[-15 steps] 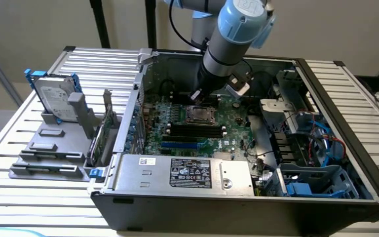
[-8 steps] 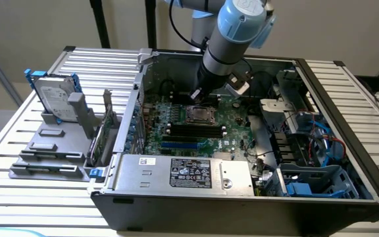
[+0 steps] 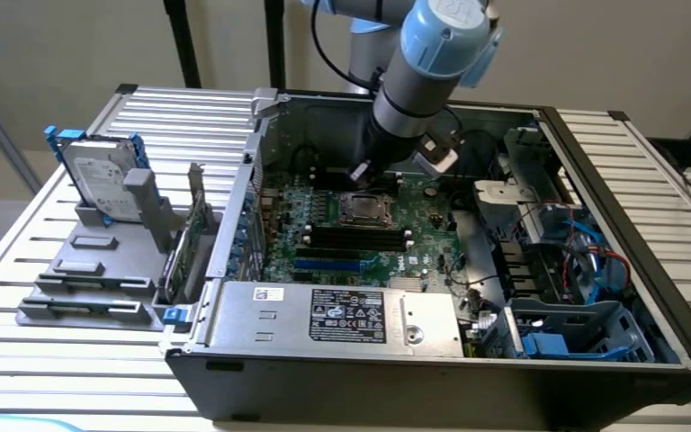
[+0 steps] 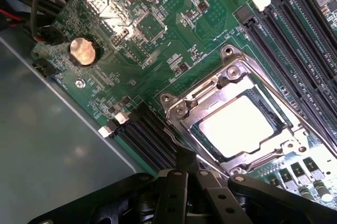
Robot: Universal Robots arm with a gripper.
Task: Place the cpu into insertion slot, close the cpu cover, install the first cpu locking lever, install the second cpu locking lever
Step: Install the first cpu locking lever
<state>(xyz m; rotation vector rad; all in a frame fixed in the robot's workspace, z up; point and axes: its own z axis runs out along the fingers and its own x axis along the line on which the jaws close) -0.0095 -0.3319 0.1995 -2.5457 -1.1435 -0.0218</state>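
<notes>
The gripper (image 4: 184, 159) is seen with its fingers pressed together and nothing pinched between them. In the exterior view the gripper (image 3: 365, 171) is held low inside the open case (image 3: 442, 389), at the end of the arm (image 3: 424, 72), just above the far edge of the slot (image 3: 360, 210). In the wrist view its tip is found just beside one corner of the metal socket frame, over the green board (image 4: 131, 29); whether it touches the frame cannot be told.

The cpu (image 4: 239, 126) is seated in the slot, pale face up. The cover (image 4: 208, 89) is laid flat over it, and the chip's face is seen through the window. How the locking levers stand cannot be made out.

Long black memory slots (image 4: 295, 34) are seen beside the socket, and a coin cell (image 4: 82, 51) is set well apart on the board. The grey power supply (image 3: 334, 315) is mounted at the case's near side.
</notes>
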